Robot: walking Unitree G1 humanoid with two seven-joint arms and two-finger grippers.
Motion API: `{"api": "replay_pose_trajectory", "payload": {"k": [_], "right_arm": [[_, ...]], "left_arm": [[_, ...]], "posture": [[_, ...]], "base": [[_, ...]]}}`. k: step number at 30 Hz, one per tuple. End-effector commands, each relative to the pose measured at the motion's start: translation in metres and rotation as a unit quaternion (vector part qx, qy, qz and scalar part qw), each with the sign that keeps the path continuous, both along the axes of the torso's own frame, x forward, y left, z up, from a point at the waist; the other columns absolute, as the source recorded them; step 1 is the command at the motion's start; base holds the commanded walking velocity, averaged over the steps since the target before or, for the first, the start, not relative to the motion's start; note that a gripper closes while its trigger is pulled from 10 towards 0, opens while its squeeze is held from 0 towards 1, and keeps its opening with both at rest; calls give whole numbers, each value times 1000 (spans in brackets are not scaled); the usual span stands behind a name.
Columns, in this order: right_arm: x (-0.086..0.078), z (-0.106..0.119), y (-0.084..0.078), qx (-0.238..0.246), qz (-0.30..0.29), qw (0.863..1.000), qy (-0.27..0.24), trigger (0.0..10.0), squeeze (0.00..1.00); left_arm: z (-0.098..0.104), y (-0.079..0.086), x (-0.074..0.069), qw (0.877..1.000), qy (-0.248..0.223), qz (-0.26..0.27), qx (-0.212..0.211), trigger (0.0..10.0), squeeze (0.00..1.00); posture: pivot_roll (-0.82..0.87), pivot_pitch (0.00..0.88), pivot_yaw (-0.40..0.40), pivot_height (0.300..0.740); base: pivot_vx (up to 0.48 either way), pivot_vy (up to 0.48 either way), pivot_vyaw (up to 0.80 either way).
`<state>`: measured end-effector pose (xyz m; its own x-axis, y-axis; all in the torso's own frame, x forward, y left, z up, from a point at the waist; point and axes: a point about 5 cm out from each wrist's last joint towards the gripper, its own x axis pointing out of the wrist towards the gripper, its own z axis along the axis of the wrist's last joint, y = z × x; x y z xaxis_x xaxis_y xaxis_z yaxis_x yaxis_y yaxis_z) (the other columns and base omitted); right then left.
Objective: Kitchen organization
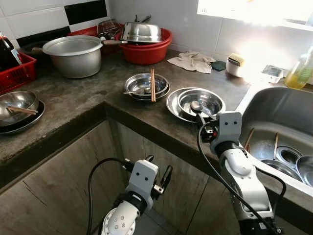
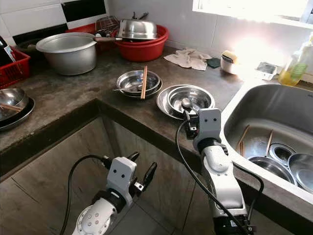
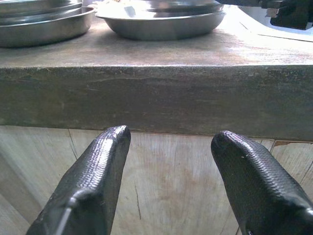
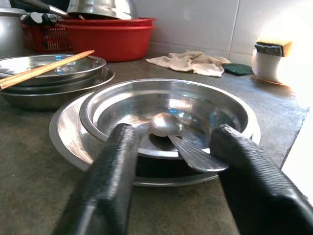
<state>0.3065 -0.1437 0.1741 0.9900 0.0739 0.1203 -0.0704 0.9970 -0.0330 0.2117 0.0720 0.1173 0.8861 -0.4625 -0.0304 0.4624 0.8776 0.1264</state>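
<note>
Spoon (image 4: 168, 127) sits in the steel bowl (image 1: 215, 100) stacked on a plate (image 1: 172, 105), centre-right of the head view, near the counter's front edge; handle points out over the rim toward the robot. Right gripper (image 4: 171, 166) is at counter level, fingers spread, one each side of the handle, not yet touching it as far as I can tell.

Judgement: step in hand is picking up the spoon, likely for the sink (image 1: 274, 115) at right, where dishes already lie.

To do it well:
- close on the flat handle, not the rounded spoon head
- keep fingertips above the bowl rim so the stack doesn't shift
- lift straight up before swinging right

Second bowl with chopsticks (image 1: 152, 84) sits just left of the stack, clear of the path.

Left gripper (image 3: 168, 161) idle, spread, low at the cabinet front below the counter (image 3: 156, 93).
</note>
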Motion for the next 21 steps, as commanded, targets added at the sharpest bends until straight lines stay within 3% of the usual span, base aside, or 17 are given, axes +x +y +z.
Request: {"api": "replay_pose_trajectory", "payload": {"k": [1, 21], "right_arm": [[3, 2, -1, 3, 0, 1000, -4, 0, 0], [6, 6, -4, 1, -6, 1000, -15, 0, 0]], "left_arm": [[3, 0, -1, 1000, -4, 1, -1, 10000, 0], [2, 0, 0, 1000, -3, 1, 1, 10000, 0]], "posture": [[129, 52, -41, 740], [131, 46, -39, 740]], "base": [[0, 0, 0], [0, 0, 0]]}}
